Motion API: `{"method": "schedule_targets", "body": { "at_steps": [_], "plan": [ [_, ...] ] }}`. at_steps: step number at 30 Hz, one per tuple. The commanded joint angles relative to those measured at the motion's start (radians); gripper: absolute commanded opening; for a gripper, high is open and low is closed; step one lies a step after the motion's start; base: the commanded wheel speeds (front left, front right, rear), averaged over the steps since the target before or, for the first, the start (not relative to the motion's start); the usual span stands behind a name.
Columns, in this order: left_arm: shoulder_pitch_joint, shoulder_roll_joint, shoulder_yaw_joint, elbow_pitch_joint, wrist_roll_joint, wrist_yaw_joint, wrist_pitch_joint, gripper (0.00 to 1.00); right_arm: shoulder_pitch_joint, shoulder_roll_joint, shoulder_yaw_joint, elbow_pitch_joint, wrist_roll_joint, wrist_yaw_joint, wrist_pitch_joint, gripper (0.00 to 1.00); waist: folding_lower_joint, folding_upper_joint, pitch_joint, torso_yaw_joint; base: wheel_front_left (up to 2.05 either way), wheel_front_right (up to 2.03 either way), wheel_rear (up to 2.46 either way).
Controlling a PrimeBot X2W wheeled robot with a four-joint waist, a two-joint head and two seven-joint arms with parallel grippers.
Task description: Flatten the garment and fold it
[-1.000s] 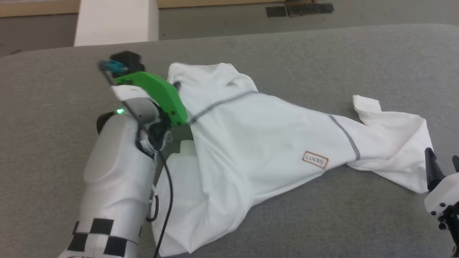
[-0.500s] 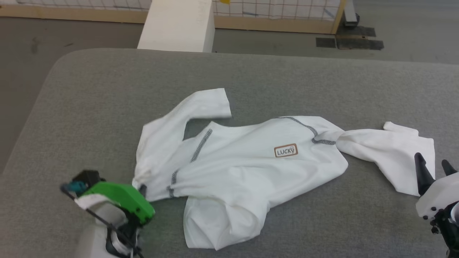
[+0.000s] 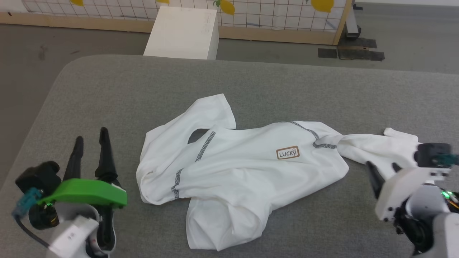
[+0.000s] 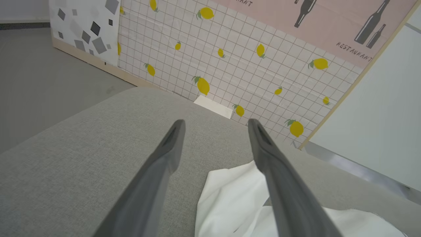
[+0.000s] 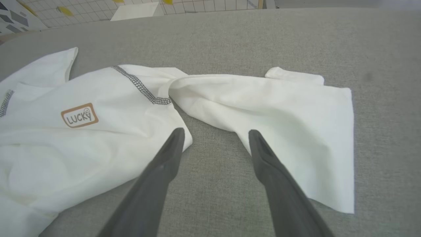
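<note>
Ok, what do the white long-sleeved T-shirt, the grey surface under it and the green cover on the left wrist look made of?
White long-sleeved T-shirt: thin matte knit fabric, probably cotton; it lies in soft folds.
Grey padded surface: matte woven upholstery cloth, by its fine flecked weave and rounded edge.
Green wrist cover: hard smooth plastic, judging by its crisp edges.

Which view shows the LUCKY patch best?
The right wrist view: the patch is large and readable. The head view shows it smaller. The left wrist view shows plain white shirt cloth.
</note>
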Motion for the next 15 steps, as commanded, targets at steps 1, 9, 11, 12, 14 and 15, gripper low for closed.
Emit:
{"method": "schedule_targets", "body": {
  "at_steps": [1,9,11,12,14,15],
  "plan": [
    [0.039,0.008,-0.022,-0.014,0.055,-0.01,-0.066,1.0,-0.032,-0.009,0.031,0.022,-0.014,-0.002,0.036,1.0,0.0,0.0095,0.01,0.005,0.0,0.0,0.0],
    [0.066,-0.032,-0.082,-0.015,0.17,-0.008,-0.158,1.0,-0.182,-0.068,0.18,0.187,-0.104,-0.002,0.177,1.0,0.0,0.0096,0.065,0.048,0.0,0.0,0.0],
    [0.063,-0.042,-0.085,-0.006,0.172,-0.012,-0.161,1.0,-0.209,-0.073,0.199,0.235,-0.117,-0.002,0.203,1.0,0.0,0.0096,0.079,0.061,0.0,0.0,0.0],
    [0.059,-0.045,-0.087,-0.003,0.174,-0.015,-0.161,1.0,-0.218,-0.08,0.213,0.253,-0.124,-0.002,0.214,1.0,0.0,0.0096,0.085,0.066,0.0,0.0,0.0],
    [0.051,-0.051,-0.087,0.006,0.176,-0.02,-0.162,1.0,-0.234,-0.086,0.237,0.29,-0.123,-0.002,0.232,1.0,0.0,0.0096,0.096,0.076,0.0,0.0,0.0],
    [0.046,-0.053,-0.085,0.007,0.179,-0.021,-0.163,1.0,-0.239,-0.094,0.257,0.307,-0.127,-0.002,0.242,1.0,0.0,0.0096,0.101,0.079,0.0,0.0,0.0]
  ]
}}
